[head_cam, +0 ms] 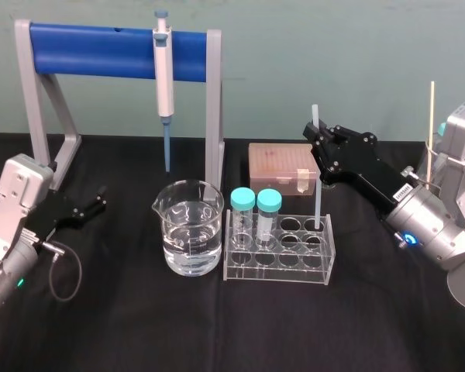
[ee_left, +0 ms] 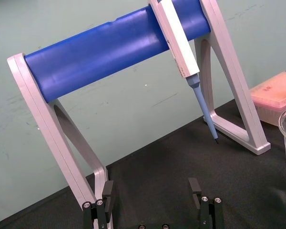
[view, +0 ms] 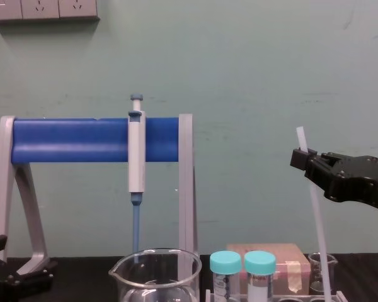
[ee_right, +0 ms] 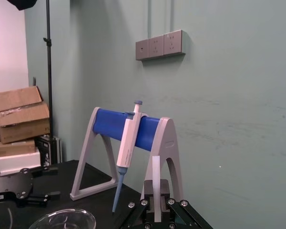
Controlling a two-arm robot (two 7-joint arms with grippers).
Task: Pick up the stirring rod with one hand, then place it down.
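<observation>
Step in hand, as I read it: the stirring rod [head_cam: 318, 194] is pinched near its top, but its foot sits in what looks like the rear right well of the rack [head_cam: 294, 273]; can't tell if that's pre-lift or just set down, so advice covers the lift.

L to R, what to mind:
- pipette stand [head_cam: 101, 50] w/ pipette [head_cam: 163, 77] hanging off its bar; well apart, no issue
- beaker [head_cam: 190, 229] of water, just beside the rack's left end
- two capped tubes [head_cam: 242, 221] in the rack's left wells, near the rod's path if it swings
- tip box [head_cam: 283, 167] behind the rack

To do it well: pull along the rod's own axis, up, till the foot clears the well rim; sideways drag would prob lever the light clear rack toward tubes + beaker. Rod is thin and smooth, held high w/ a long tail below, so go slow, grip firm, watch for slip or pendulum. Chest view has it a shade off plumb, top leaning left; follow that line.

Poses:
- left gripper [head_cam: 101, 198]: low over the table [head_cam: 139, 325] at far left by the stand's foot; idle; fingers spread, nothing between them
- right gripper [head_cam: 316, 136]: comes in from the right, arm sloping up toward the rod, wrist lower and further right; fingers pressed on the rod just under its upper end, short stub poking above
</observation>
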